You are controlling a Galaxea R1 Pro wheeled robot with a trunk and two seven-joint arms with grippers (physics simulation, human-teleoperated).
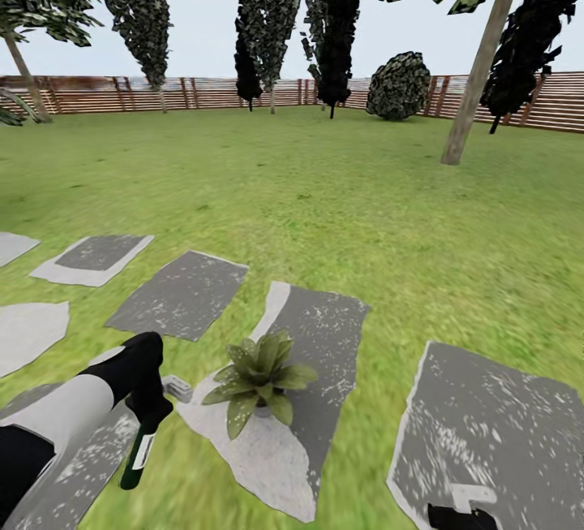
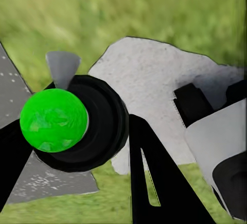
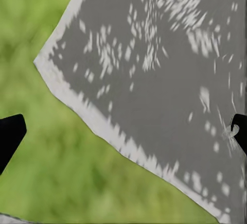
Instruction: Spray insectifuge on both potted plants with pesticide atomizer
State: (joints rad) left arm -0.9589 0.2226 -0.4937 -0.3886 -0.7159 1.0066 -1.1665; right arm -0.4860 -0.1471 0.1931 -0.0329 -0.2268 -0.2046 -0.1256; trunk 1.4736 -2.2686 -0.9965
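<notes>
My left gripper [image 1: 151, 415] is shut on the pesticide atomizer [image 1: 138, 450], a dark bottle with a white label that hangs down over the grass. In the left wrist view its green-lit top [image 2: 53, 120] sits between my black fingers [image 2: 154, 183]. One potted plant [image 1: 259, 380], a rosette of pointed green leaves in a small grey pot, stands on a grey slab [image 1: 324, 335] just right of the left gripper. The second potted plant is out of view. My right gripper [image 1: 462, 507] is low at the right, open over another slab [image 3: 170, 80], its fingertips [image 3: 10, 134] wide apart.
Grey stepping slabs [image 1: 182, 293] lie across the green lawn [image 1: 341, 189]. A leaning tree trunk [image 1: 478, 67] stands at the right. Dark trees [image 1: 268, 19], a round bush [image 1: 399, 85] and a brown slatted fence [image 1: 203, 93] close off the back.
</notes>
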